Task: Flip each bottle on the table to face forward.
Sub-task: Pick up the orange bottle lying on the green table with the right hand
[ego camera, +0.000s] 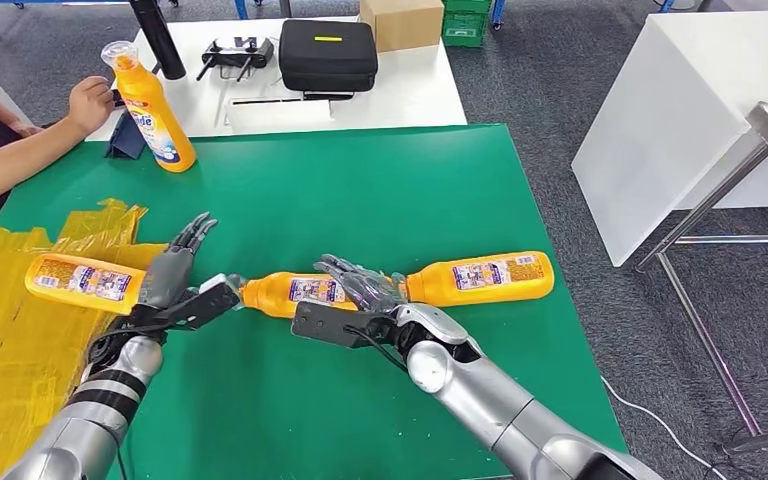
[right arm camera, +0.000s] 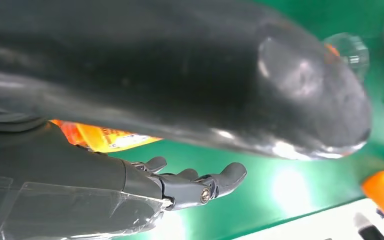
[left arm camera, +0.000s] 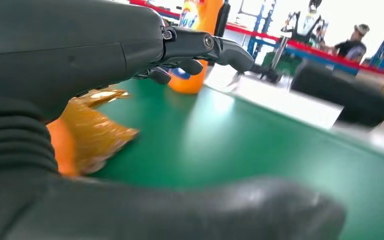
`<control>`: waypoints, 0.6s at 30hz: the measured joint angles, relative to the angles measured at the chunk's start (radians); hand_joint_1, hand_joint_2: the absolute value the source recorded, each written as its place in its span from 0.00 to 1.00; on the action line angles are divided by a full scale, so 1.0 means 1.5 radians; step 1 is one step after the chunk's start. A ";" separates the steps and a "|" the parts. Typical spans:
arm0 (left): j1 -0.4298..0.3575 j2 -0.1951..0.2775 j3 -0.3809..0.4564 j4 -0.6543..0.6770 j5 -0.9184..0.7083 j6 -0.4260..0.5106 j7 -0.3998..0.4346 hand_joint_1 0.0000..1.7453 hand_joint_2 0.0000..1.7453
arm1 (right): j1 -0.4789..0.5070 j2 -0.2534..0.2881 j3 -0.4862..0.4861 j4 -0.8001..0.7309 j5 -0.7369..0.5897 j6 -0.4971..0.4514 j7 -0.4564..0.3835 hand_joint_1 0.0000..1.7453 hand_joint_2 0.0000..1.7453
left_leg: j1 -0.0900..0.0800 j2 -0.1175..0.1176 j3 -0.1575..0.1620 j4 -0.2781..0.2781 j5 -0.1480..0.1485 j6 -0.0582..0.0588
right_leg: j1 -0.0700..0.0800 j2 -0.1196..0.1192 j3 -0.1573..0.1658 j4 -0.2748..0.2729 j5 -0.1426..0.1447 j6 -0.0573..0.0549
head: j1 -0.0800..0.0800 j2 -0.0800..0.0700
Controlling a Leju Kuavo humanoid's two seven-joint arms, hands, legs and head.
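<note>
Risk of rolling: right hand (ego camera: 360,285) spread, unclosed, over middle bottle (ego camera: 295,293); left hand (ego camera: 175,265) open beside left bottle (ego camera: 85,281), gripping nothing

Black case (ego camera: 327,52), cardboard box (ego camera: 401,22) on white table (ego camera: 410,95); person's hand (ego camera: 88,103) at far-left.

Bright even light – wrist views blurred, overexposed background.
</note>
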 joint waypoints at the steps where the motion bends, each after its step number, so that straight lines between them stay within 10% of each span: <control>1: 0.001 -0.003 0.007 -0.014 0.007 -0.007 -0.003 0.00 0.00 | -0.002 0.001 0.002 0.007 0.005 -0.002 0.000 0.00 0.75 | 0.000 0.000 0.000 0.000 0.000 0.000 | 0.000 0.000 0.000 0.000 0.000 0.000 | 0.000 0.000; 2: 0.003 -0.006 0.013 -0.025 0.018 -0.014 -0.008 0.00 0.00 | -0.003 0.002 0.003 0.013 0.012 -0.004 0.001 0.00 1.00 | 0.000 0.000 0.000 0.000 0.000 0.000 | 0.000 0.000 0.000 0.000 0.000 0.000 | 0.000 0.000; 9: 0.022 -0.054 0.066 -0.155 0.301 -0.212 -0.048 0.00 0.00 | -0.015 0.022 0.004 0.117 0.188 -0.071 0.027 0.00 1.00 | 0.000 0.000 -0.002 0.000 0.000 0.000 | 0.000 0.000 -0.002 0.000 0.000 0.000 | 0.000 0.000; 18: 0.044 -0.104 0.100 -0.285 0.470 -0.299 -0.034 0.00 0.00 | -0.030 0.064 -0.012 0.260 0.285 -0.078 0.013 0.00 1.00 | 0.000 0.000 -0.002 0.000 0.000 0.000 | 0.000 0.000 -0.002 0.000 0.000 0.000 | 0.000 0.000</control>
